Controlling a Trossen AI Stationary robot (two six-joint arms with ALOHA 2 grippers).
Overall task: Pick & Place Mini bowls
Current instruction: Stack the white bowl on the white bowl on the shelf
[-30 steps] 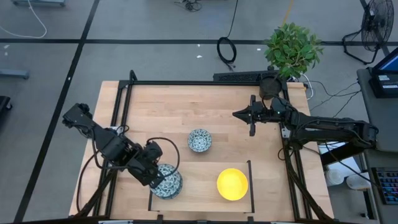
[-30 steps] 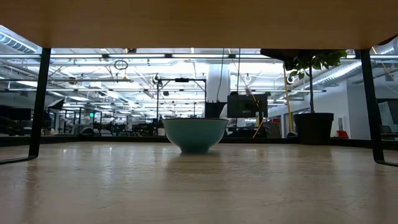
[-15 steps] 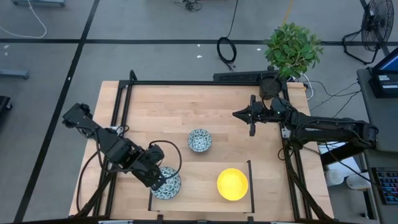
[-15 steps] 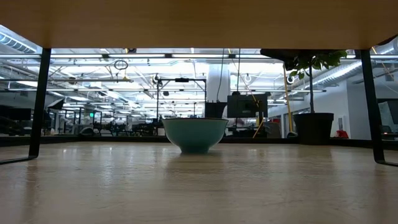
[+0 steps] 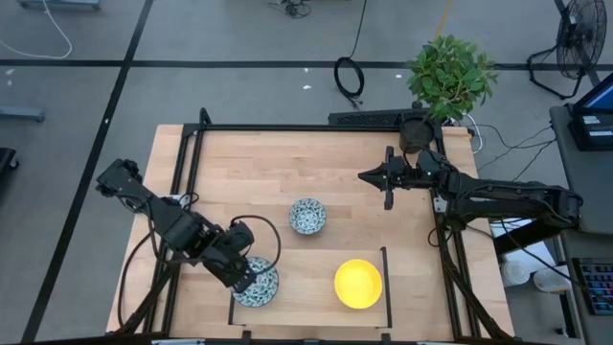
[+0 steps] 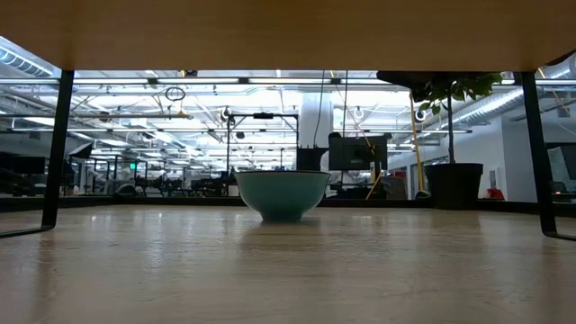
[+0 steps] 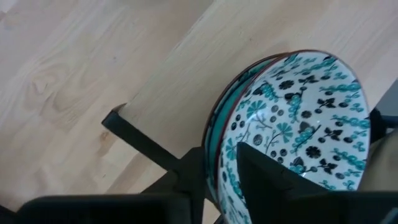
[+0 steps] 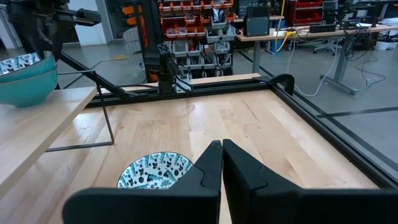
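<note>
I take the yellow bowl (image 5: 358, 284) as my landmark throughout; the wooden bench (image 5: 287, 172) carries everything, with a raised wooden platform along its near edge, and the yellow bowl sits on that platform.

The right arm lies well beyond the yellow bowl toward the plant (image 5: 450, 75), stretched in from the bench's right edge; its right claw (image 5: 366, 176) is pressed fully shut with nothing in it, hanging over bare wood; its wrist camera looks along the bench past the closed fingers (image 8: 217, 163).

The left arm reaches in from the bench's left edge; its left claw (image 5: 245, 276) is at the stacked patterned bowls (image 5: 257, 284), which sit on the same platform as the yellow bowl, off to its left; the wrist view shows two blue-patterned bowls nested, one inside the other, with one dark finger (image 7: 273, 180) lying over the inner bowl's patterned face and the other outside the rim; the fingers stand partly apart about that rim; I cannot tell whether they are pinching it or clear of it.

A single patterned bowl (image 5: 307, 217) stands on the lower bench surface, beyond the yellow bowl and a little to its left, apart from both claws; the right wrist view catches it just ahead of that claw's tips.
</note>
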